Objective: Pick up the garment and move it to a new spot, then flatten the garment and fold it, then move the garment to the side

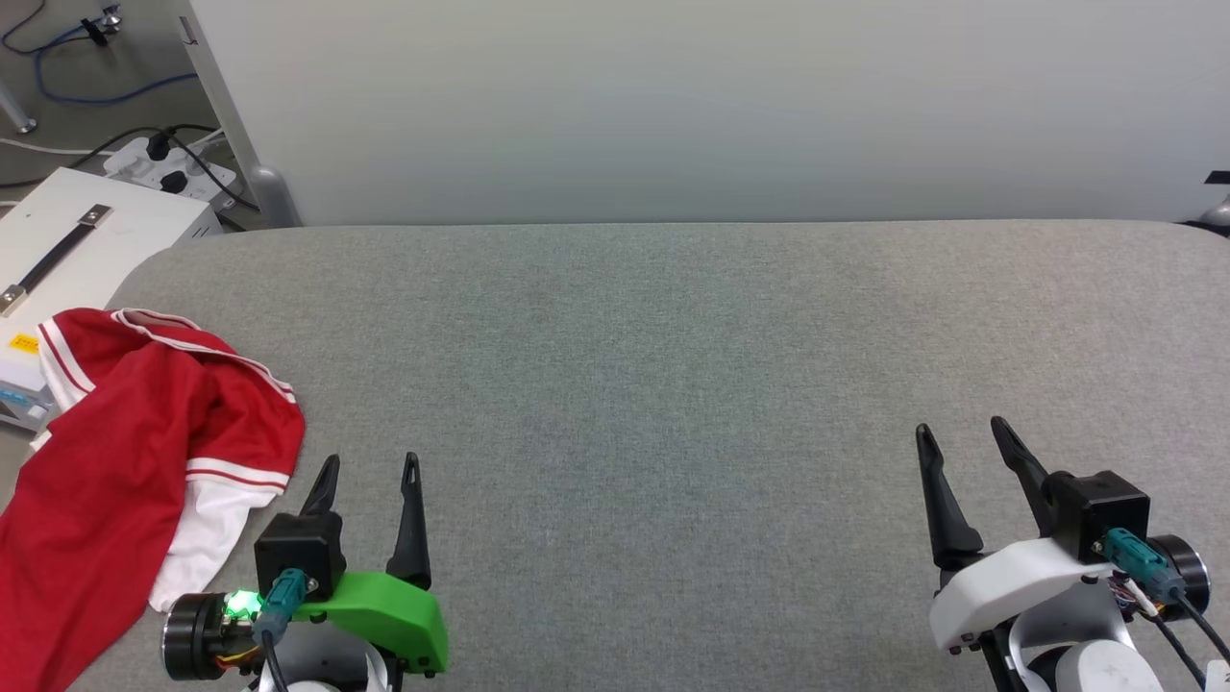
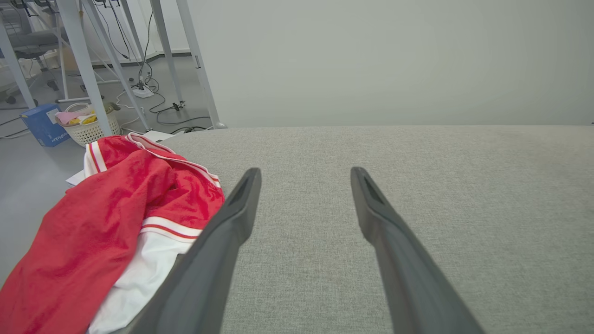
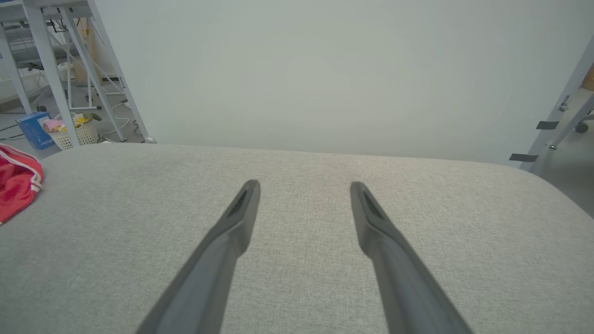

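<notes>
The garment [image 1: 125, 452], a red shirt with white sleeves and striped trim, lies crumpled at the left edge of the grey padded table [image 1: 673, 384], partly hanging over that edge. My left gripper [image 1: 373, 465] stands open just to its right, empty, fingers apart from the cloth. In the left wrist view the garment [image 2: 102, 222] lies left of my open left gripper [image 2: 304, 172]. My right gripper [image 1: 961, 431] is open and empty at the lower right, far from the shirt. In the right wrist view the right gripper [image 3: 304, 185] points over bare table, with the garment [image 3: 16, 185] at the far left.
A white wall panel [image 1: 711, 106] rises behind the table. Left of the table stand a white box [image 1: 67, 240], a power strip [image 1: 173, 171] and cables on the floor. A laundry basket [image 2: 88, 125], a blue box [image 2: 44, 123] and metal frame legs [image 2: 83, 60] stand beyond.
</notes>
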Robot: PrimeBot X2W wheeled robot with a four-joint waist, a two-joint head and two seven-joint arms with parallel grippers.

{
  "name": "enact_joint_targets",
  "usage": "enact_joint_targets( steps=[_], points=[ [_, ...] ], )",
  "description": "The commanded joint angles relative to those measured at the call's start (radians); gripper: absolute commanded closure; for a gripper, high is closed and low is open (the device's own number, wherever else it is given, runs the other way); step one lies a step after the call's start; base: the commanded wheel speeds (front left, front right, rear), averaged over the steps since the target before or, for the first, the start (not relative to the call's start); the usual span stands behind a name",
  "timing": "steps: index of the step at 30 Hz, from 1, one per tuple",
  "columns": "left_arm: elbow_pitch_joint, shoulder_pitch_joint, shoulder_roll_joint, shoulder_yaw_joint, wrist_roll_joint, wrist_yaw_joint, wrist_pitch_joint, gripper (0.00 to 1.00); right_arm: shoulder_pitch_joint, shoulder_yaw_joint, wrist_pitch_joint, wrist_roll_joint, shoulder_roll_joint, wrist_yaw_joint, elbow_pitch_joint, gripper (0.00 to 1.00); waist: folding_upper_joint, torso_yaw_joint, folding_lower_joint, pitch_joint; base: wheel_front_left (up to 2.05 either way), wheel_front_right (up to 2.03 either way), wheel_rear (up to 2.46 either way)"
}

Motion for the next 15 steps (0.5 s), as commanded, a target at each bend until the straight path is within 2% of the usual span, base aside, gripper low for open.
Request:
enact_joint_targets(
  steps=[1,15],
  points=[
    [0.0,0.01,-0.001,-0.001,-0.01,0.006,-0.015,0.0,0.001,-0.003,-0.013,0.016,0.0,0.001,-0.004,0.0,0.0,0.0,0.0,0.0,0.0,0.0,0.0],
    [0.022,0.017,-0.001,-0.016,-0.03,0.008,-0.043,0.0,0.003,-0.009,-0.041,0.023,0.0,0.001,0.018,0.0,0.0,0.001,0.0,-0.002,0.0,0.0,0.0]
  ],
)
